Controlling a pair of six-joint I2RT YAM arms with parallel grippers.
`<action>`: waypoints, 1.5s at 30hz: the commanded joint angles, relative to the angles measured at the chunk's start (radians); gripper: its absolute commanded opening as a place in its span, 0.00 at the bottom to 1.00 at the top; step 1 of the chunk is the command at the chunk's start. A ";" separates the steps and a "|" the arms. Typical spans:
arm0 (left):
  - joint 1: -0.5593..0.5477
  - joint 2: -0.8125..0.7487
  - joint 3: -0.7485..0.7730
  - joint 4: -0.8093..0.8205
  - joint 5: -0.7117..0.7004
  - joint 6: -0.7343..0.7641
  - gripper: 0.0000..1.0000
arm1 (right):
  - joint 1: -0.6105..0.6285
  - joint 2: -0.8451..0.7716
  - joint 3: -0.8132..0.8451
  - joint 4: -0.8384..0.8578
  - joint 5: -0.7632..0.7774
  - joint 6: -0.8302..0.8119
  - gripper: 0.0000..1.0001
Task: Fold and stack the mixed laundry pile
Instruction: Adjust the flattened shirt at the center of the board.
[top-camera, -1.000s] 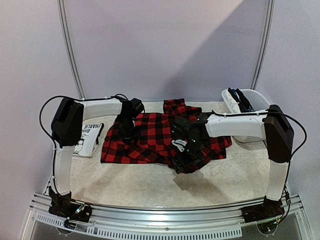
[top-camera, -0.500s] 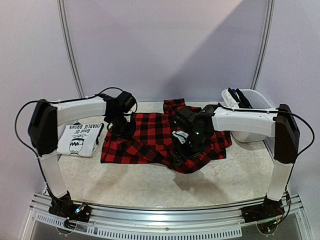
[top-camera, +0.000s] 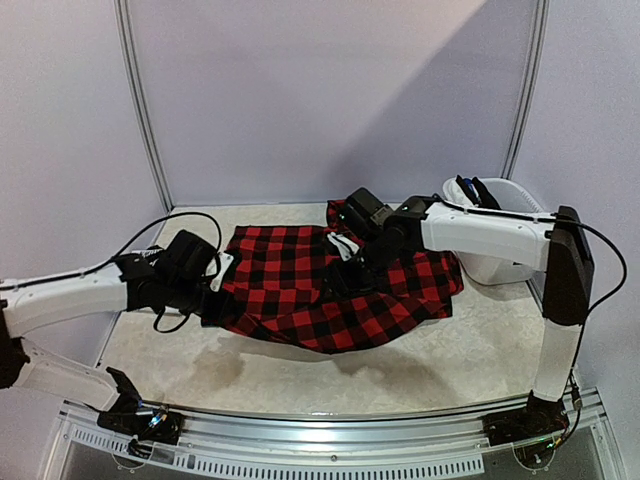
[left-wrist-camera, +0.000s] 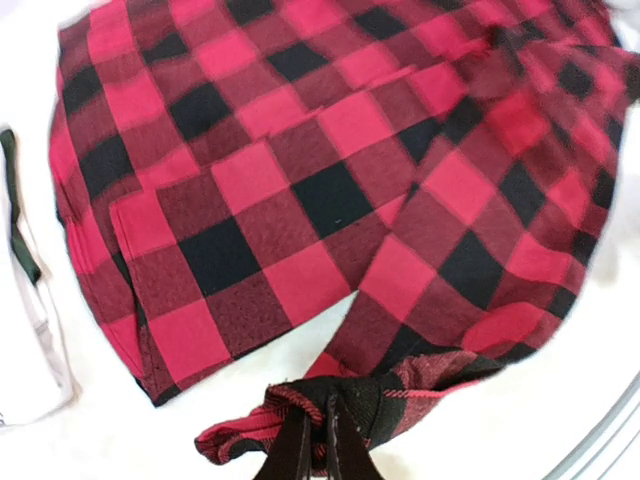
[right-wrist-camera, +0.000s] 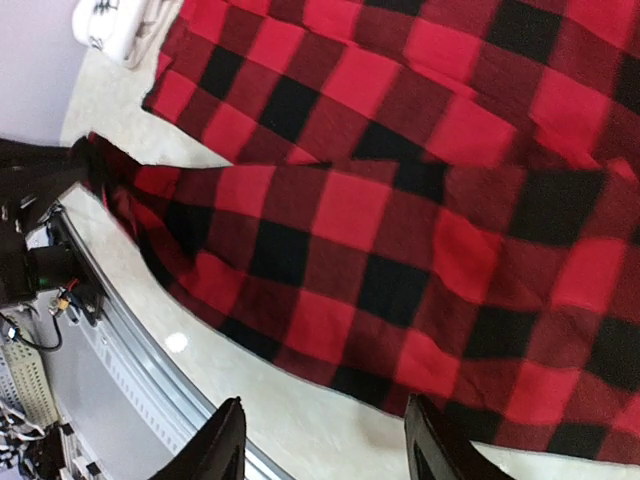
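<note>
The left fingers (left-wrist-camera: 318, 452) are clenched on a bunched edge of the red-black plaid garment (left-wrist-camera: 300, 170), which spreads beyond them over the tabletop (top-camera: 300, 370) and beneath the right fingers (right-wrist-camera: 228, 445), parted and holding nothing.

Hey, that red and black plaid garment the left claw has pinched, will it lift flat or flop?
Probably floppy: the plaid garment wads up where the left claw pinches its corner. It would likely sag and trail rather than lift flat, judging by the soft creases across it. It looks thin, so it is probably light.
</note>
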 joint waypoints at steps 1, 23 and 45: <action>-0.071 -0.235 -0.156 0.200 -0.099 0.123 0.05 | -0.006 0.130 0.050 0.141 -0.112 0.108 0.49; -0.106 -0.777 -0.271 0.013 -0.310 -0.170 0.65 | 0.154 0.328 0.149 0.105 -0.177 -0.020 0.42; -0.097 -0.512 -0.102 -0.134 -0.322 -0.383 0.51 | 0.156 0.446 0.276 0.236 -0.178 0.083 0.61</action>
